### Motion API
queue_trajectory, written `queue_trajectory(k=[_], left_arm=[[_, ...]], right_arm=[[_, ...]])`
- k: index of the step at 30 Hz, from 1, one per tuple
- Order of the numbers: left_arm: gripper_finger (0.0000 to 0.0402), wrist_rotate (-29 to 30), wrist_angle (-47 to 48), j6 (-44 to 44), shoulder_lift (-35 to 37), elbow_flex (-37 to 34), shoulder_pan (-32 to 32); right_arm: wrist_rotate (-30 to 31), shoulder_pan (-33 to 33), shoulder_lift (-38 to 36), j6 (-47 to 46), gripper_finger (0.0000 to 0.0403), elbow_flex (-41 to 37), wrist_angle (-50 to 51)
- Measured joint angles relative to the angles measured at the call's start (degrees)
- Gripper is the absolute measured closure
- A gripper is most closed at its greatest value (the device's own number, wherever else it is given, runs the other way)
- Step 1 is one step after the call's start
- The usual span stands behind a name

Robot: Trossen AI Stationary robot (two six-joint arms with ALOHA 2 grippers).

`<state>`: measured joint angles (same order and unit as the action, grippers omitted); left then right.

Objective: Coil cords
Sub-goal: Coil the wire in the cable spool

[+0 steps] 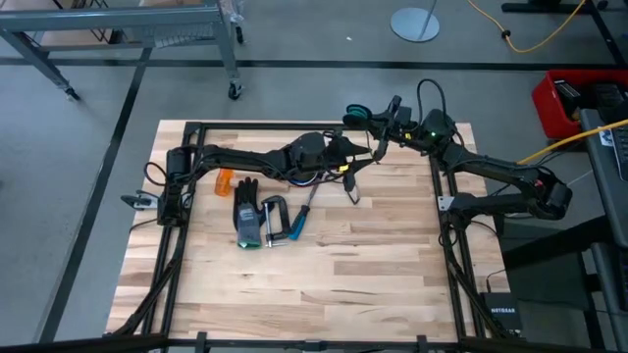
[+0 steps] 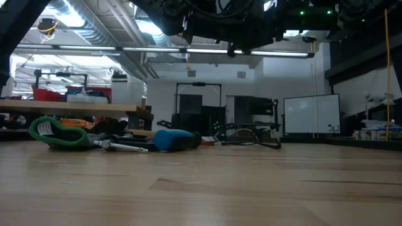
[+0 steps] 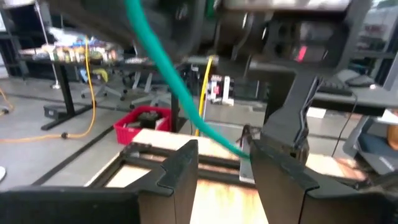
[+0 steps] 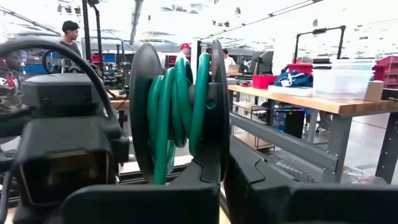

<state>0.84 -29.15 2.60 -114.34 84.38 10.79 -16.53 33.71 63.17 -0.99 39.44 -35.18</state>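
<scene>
Both arms are raised over the far half of the table, meeting near its far edge. The right gripper [image 4: 221, 180] has its fingers closed narrow on a dark spool [image 4: 214, 112], whose two round flanges stand upright just ahead of its fingertips with several turns of the teal-green cord [image 4: 171, 118] wound between them; in the high view the same spool sits at the tip of that gripper [image 1: 378, 123]. From the spool the cord runs as a free strand toward the left gripper [image 3: 224, 168], passing slantwise just ahead of it and down toward the gap between its fingers, which stand a moderate way apart; whether they pinch the cord [image 3: 168, 74] there I cannot tell, since the strand's lower end is lost beside one finger. Well behind and below the left gripper, on the wood, lie a black-and-green glove [image 1: 247, 214], a clamp [image 1: 275, 218], a blue-handled screwdriver [image 1: 300, 218] and an orange piece [image 1: 226, 180]; the black cords cannot be picked out with certainty. The main risk, as I judge it, is slack: if the left gripper guides the strand loosely or off line, the next turn may ride over a flange and slip off the spool. Too hard a pull could instead twist the spool in the right gripper's narrow hold, or bring the two closely set arms into contact.
</scene>
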Motion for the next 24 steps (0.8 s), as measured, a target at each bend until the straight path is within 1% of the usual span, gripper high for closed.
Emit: queue_trajectory(k=[4,17,20,24], left_arm=[[0.0263,0.0,-0.8,-1.1,0.0,0.0,-0.3],[0.0264,-0.4,-1.8,-0.4,0.0,0.0,-0.4],[0.0279,-0.4,-1.8,-1.6,0.0,0.0,-0.4],[0.0317,-0.4,-2.0,-1.7,0.0,0.0,-0.4]], right_arm=[[0.0,0.0,0.0,0.0,0.0401,0.0,-0.1],[0.0,0.0,0.0,-0.1,0.0401,0.0,-1.2],[0.0,0.0,0.0,-0.1,0.0401,0.0,-1.2],[0.0,0.0,0.0,-0.1,0.0401,0.0,-1.2]])
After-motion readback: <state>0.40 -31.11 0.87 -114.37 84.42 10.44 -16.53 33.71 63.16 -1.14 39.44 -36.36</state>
